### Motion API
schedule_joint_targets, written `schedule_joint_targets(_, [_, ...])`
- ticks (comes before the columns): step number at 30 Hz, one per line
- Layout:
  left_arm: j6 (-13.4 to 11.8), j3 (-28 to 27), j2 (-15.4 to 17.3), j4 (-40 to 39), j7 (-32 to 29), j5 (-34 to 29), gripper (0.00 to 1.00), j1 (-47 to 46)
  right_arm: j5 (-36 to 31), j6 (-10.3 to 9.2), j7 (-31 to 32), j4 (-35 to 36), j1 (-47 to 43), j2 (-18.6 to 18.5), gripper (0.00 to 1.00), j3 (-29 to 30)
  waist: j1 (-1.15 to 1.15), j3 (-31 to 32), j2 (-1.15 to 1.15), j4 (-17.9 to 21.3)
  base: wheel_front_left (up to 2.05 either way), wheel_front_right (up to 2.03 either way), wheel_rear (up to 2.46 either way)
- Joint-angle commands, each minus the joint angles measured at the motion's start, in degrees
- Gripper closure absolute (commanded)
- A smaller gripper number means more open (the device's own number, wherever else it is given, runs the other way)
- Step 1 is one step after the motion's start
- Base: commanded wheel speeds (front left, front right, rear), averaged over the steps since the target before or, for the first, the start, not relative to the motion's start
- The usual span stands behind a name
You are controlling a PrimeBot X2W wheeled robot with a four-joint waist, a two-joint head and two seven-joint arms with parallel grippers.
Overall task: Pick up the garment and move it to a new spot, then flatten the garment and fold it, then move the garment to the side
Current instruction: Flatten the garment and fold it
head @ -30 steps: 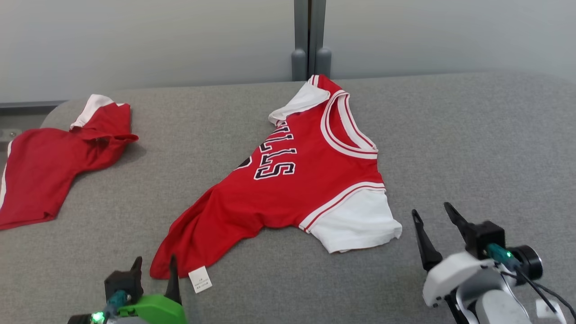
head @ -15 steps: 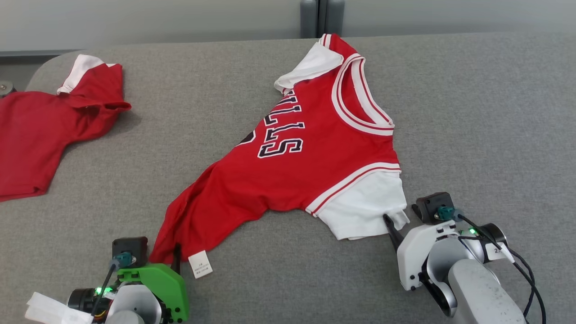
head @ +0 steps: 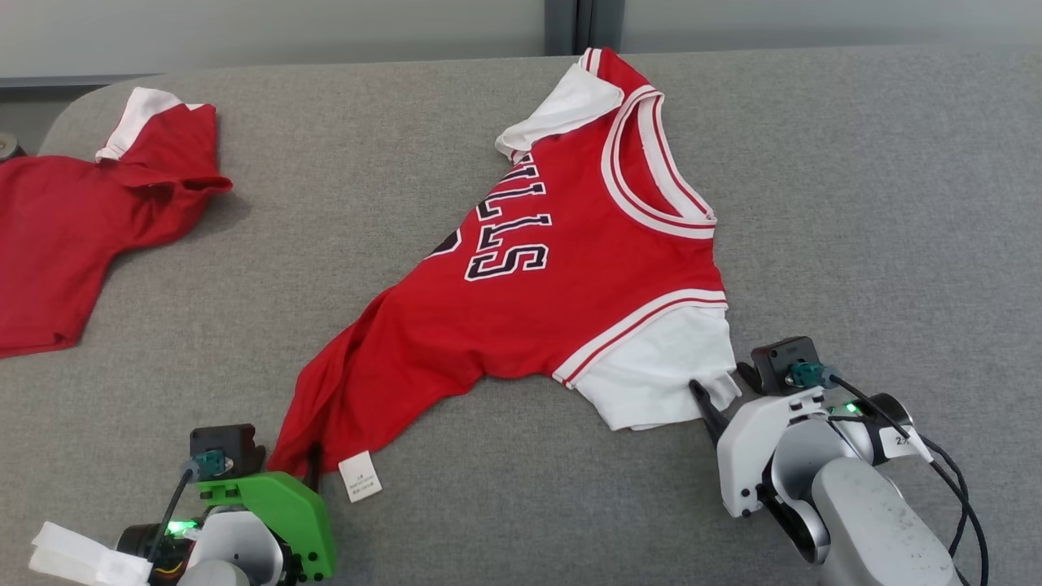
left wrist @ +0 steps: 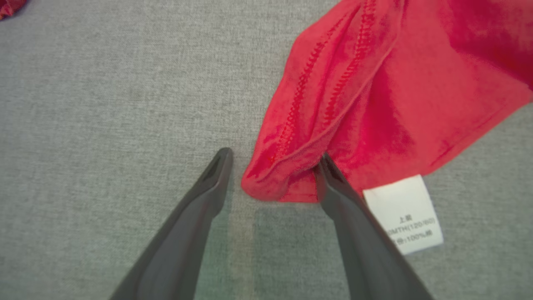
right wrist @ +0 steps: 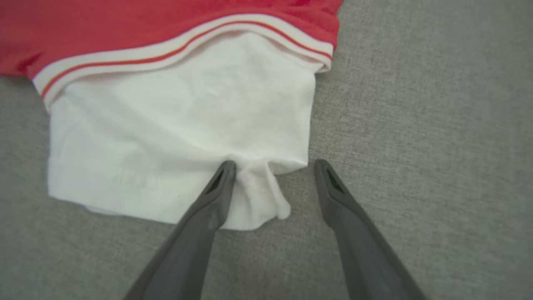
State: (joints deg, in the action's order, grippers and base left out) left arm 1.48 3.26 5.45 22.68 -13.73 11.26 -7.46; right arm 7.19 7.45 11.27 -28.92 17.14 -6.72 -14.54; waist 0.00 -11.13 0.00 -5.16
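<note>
Red jersey-knit shirt with white sleeves and black lettering lies rumpled at the middle of the grey fabric table. Left gripper stands open astride its hem corner. Right gripper, also open, straddles the white sleeve edge. Nothing is lifted yet, so all 4 steps remain: pick-up, flattening, folding, moving aside.

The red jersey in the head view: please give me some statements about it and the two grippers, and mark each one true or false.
1. The left gripper and the right gripper are both open. True.
2. The left gripper is at the white sleeve. False: it is at the red hem; the right gripper is at the sleeve.
3. A white label lies at the hem of the jersey. True.
4. The jersey is folded. False: it lies unfolded and wrinkled.
</note>
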Motion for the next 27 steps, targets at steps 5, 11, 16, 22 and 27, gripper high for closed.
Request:
schedule_joint_targets(5, [2.1,-0.7,-0.2,0.8,-2.9,4.2,1.0,0.8,5.9,0.02,0.1,0.2,-1.4,-0.1,1.0,-0.6,0.0,0.6,0.0,0.4,0.0,0.0,0.0])
schedule_joint_targets(11, [4.8,-2.6,-1.4,-8.8,-6.5,15.6,1.0,2.1,17.0,0.01,-1.8,9.9,-3.4,-0.8,1.0,3.5,0.0,3.5,0.0,1.3,0.0,0.0,0.0])
schedule_joint_targets(16, [5.6,-2.7,-2.0,-25.1,-11.2,28.6,1.0,4.6,28.6,0.03,1.0,26.3,-7.4,-3.0,1.0,9.5,0.0,6.2,0.0,2.7,0.0,0.0,0.0])
schedule_joint_targets(22, [3.5,-1.4,-2.3,-44.4,-17.3,38.5,1.0,5.9,36.4,0.03,8.0,46.8,-9.6,-4.4,1.0,18.3,0.0,8.6,0.0,6.0,0.0,0.0,0.0])
schedule_joint_targets(27, [-1.3,-0.3,-2.3,-55.9,-21.9,42.4,1.0,1.0,39.7,0.04,15.5,58.9,-5.2,-3.6,1.0,25.8,0.0,9.4,0.0,9.0,0.0,0.0,0.0])
